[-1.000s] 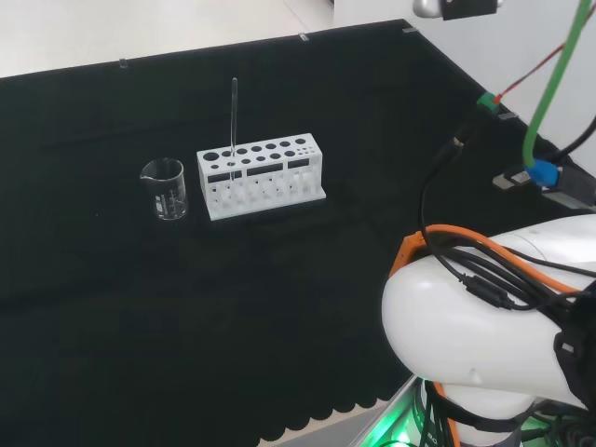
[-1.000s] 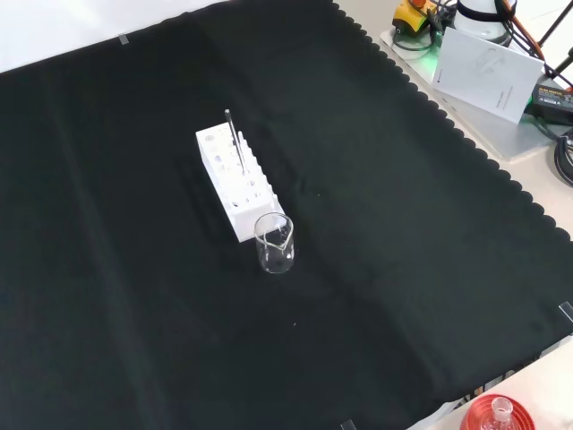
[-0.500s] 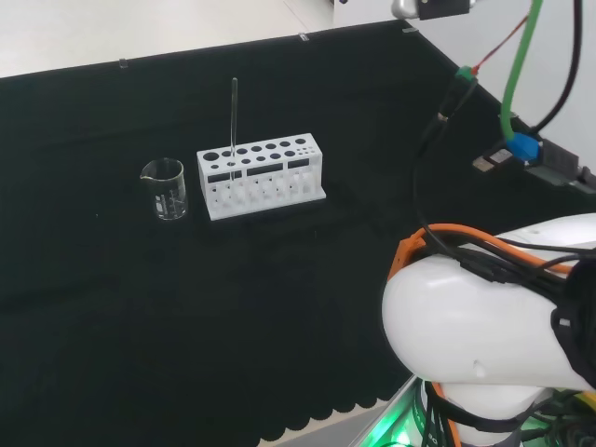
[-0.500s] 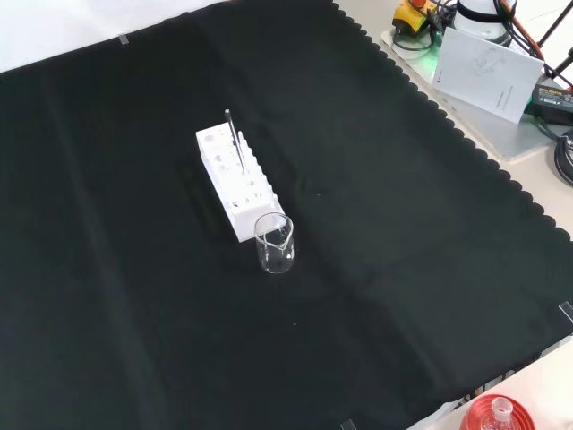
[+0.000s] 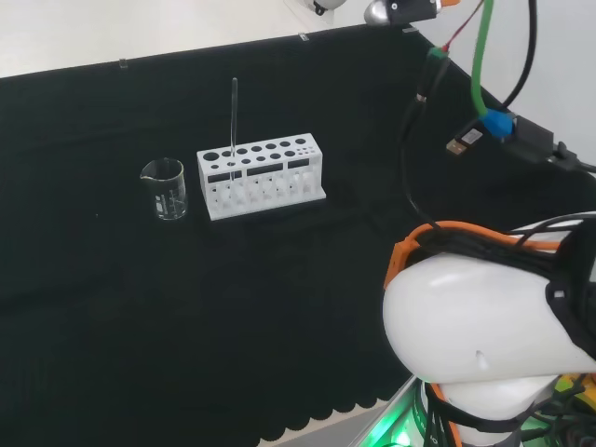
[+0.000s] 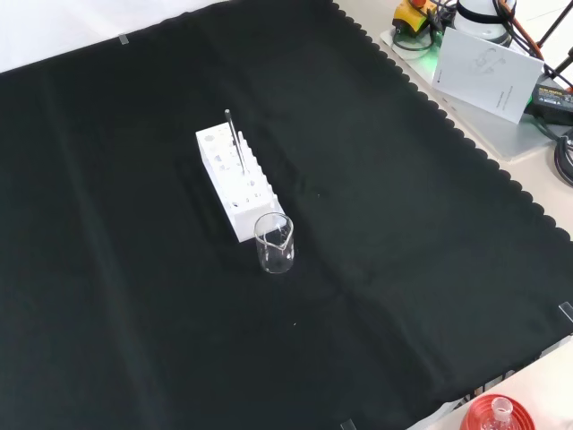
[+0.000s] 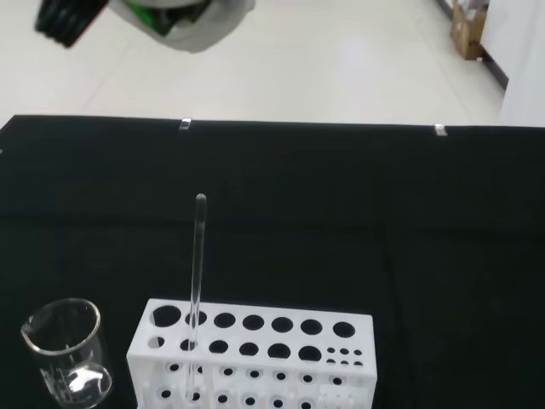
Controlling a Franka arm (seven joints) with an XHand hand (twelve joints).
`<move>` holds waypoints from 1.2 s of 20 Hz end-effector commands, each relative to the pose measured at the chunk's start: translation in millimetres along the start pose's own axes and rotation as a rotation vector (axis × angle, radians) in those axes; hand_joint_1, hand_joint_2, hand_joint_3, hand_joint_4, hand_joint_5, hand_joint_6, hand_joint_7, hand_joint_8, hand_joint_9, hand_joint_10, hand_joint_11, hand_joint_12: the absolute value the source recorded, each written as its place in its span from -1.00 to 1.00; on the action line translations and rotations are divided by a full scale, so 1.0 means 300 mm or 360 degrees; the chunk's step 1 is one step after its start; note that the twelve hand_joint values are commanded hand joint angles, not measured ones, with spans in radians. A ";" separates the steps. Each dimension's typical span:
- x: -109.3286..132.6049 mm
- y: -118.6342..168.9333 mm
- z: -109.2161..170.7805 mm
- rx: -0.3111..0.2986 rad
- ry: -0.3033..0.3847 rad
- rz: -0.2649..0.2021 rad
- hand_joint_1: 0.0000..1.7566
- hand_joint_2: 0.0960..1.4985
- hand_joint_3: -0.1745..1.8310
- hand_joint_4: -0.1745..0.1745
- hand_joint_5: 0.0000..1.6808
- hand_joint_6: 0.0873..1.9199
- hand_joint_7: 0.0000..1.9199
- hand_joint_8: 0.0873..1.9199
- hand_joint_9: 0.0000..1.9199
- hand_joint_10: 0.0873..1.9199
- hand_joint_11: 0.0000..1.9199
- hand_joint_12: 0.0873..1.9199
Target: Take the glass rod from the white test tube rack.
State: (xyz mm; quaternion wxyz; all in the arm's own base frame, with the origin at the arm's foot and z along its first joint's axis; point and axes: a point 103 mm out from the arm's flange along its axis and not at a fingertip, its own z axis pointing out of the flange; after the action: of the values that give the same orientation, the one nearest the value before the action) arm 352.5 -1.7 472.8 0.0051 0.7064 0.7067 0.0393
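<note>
Landmark: white test tube rack [image 5: 261, 177], near the middle of the black cloth [image 5: 112, 307].

Head view, left to right. Just left of the rack stands a small clear beaker [image 5: 165, 189], apart from it and apparently empty. The glass rod [image 5: 233, 116] stands upright in a hole at the rack's left end, front row, most of its length clear above the rack top. Well to the right of the rack are the arm's white links [image 5: 484, 345] with cables; the wrist end sits high, above and right of the rack.

Handling (judgement): the rod is thin, stiff, light, smooth and brittle, so likely slippery and easy to snap under side load. Best hold is a pinch on the upper exposed section, well above the rack top, then a straight vertical lift so it clears the hole without levering.

Wrist view: rod, rack and beaker lie ahead and below, so the hand appears far back from the rack and raised. A blurred part of the hand [image 7: 183, 17] shows. Finger state: cannot tell.
</note>
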 end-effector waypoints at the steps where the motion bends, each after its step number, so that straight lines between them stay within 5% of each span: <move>1: 0.018 0.094 0.060 0.0046 -0.0019 -0.0059 0.10 -0.16 -0.11 -1.00 -0.55 0.03 -0.45 -0.07 -0.35 -0.16 -0.40 0.34; 24: 0.072 0.364 0.299 0.0259 -0.0038 -0.0205 0.10 -0.17 -0.10 -1.00 -0.50 0.04 -0.41 -0.08 -0.32 -0.17 -0.37 0.32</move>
State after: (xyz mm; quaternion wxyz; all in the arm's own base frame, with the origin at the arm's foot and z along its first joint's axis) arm 450.9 13.0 400.6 -0.0395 0.6684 0.7423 -0.0239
